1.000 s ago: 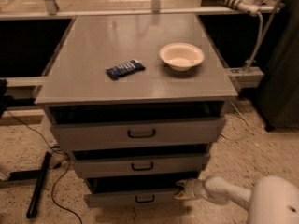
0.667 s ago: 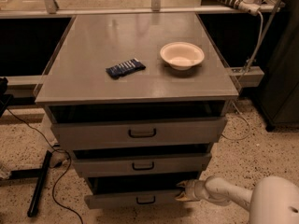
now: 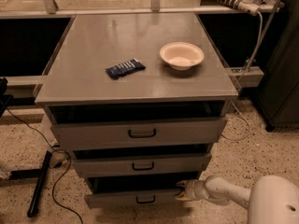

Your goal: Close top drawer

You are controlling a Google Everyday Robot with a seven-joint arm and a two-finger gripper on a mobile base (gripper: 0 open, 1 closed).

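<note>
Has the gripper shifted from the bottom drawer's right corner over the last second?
No. The gripper sits at the same spot beside the right end of the bottom drawer front, well below the top drawer.

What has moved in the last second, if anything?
Only the gripper's jaws moved, opening partway. The tool stays low beside the bottom drawer. The top drawer sticks out as before, and the bowl and dark packet lie where they were on the cabinet top.
</note>
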